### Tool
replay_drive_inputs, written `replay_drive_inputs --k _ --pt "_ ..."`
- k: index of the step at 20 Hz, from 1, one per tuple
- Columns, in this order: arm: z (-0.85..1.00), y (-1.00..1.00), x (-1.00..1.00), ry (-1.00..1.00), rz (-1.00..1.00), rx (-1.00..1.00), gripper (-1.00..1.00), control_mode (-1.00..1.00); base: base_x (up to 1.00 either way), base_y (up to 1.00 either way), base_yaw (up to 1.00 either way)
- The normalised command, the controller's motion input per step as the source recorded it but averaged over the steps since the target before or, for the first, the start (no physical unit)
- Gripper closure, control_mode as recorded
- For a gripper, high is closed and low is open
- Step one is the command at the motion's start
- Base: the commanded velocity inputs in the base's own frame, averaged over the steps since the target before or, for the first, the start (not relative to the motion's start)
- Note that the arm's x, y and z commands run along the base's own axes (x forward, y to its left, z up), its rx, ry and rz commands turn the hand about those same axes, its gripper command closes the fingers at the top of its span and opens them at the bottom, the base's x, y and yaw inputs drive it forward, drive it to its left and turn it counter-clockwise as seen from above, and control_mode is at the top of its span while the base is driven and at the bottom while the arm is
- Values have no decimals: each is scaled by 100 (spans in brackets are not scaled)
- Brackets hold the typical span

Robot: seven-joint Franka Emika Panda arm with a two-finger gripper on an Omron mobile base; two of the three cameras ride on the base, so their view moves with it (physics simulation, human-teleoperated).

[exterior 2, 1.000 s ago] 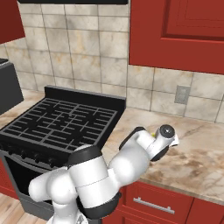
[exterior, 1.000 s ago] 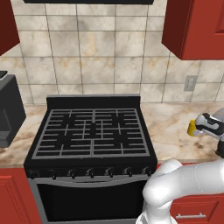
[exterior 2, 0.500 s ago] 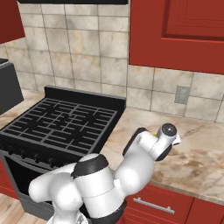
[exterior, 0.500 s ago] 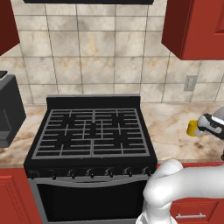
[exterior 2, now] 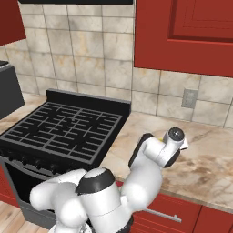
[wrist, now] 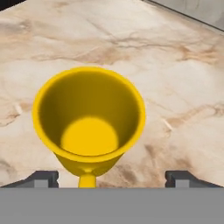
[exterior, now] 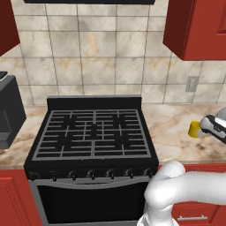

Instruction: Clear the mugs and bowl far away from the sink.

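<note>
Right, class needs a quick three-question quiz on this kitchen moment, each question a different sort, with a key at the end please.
1. True or false: the yellow mug lies tipped on its side on the stove.
2. Multiple choice: the gripper has its fingers A) clamped on the mug's rim, B) spread wide on either side of the mug, clear of it, C) closed on nothing.
3. Fill in: the mug rests on the marble ______, to the right of the stove.

Key
1. False: it stands upright on the counter, open mouth up.
2. B.
3. Counter.
</note>
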Motion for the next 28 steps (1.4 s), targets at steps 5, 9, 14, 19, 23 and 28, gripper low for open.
replay_drive_inputs --k 5,9,14,19,23,28 --pt "71 0 -43 -20 0 0 -100 -100 0 0 0" --pt "84 12 -80 -23 0 0 -100 -100 0 0 0" --pt "90 82 -98 -27 2 0 -100 -100 0 0 0" --pt "88 100 -70 -25 0 0 -100 -100 0 0 0" --pt "85 100 -44 -13 0 0 -100 -100 0 0 0" --pt "80 100 -24 -3 0 0 -100 -100 0 0 0"
